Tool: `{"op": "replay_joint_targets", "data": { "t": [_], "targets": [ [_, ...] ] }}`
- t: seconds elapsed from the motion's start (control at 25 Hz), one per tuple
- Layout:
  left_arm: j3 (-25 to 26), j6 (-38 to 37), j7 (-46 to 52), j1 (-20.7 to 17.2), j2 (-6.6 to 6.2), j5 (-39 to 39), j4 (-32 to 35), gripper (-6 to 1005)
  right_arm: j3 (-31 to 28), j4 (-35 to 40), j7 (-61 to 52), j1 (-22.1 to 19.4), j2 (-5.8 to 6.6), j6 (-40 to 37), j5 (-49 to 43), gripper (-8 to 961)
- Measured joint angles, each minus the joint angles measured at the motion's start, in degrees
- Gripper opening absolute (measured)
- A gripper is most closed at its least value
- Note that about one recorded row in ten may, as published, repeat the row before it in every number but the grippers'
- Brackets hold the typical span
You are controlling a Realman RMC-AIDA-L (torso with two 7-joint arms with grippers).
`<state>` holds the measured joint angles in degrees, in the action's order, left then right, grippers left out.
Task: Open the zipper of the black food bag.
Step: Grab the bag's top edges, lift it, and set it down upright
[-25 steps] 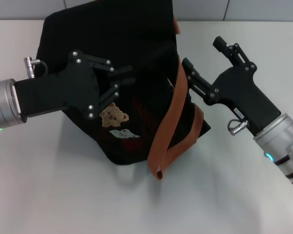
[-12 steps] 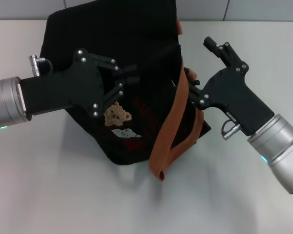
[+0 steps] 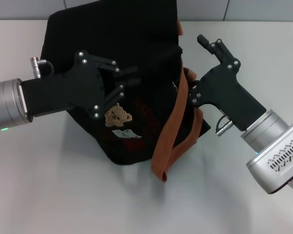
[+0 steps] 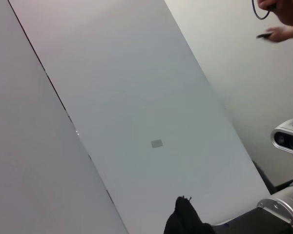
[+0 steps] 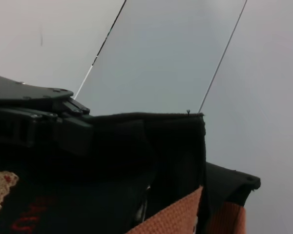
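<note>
The black food bag (image 3: 136, 39) lies tilted on the white table, its bear patch (image 3: 117, 116) facing me and its rust-brown handles (image 3: 173, 126) draped down its right side. My left gripper (image 3: 126, 78) is shut on a fold of the bag's upper front fabric; the right wrist view shows that left gripper (image 5: 73, 134) pinching the bag (image 5: 166, 146). My right gripper (image 3: 187, 83) is open at the bag's right end, right beside the handle. A small silver glint (image 3: 175, 87) shows there; the black zipper line barely stands out from the fabric.
White table (image 3: 78, 195) spreads in front of and around the bag. Grey wall panels (image 4: 136, 97) fill the left wrist view, with a scrap of black fabric (image 4: 185, 222) and a person's hand (image 4: 283, 14) at one corner.
My right gripper has moved left, closing in on the bag's right end by the handle. The left gripper keeps its hold and has shifted slightly right.
</note>
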<state>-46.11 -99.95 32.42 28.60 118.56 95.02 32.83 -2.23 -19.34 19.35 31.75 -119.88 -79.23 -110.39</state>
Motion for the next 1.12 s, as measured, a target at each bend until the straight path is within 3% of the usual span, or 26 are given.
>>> {"op": "replay_joint_targets", "data": {
  "t": [1.12],
  "targets": [
    [-0.1, 0.1, -0.2, 0.2, 0.0, 0.2, -1.5, 93, -1.6, 0.1, 5.5, -0.3, 0.0, -2.6, 0.0, 720]
  ]
}}
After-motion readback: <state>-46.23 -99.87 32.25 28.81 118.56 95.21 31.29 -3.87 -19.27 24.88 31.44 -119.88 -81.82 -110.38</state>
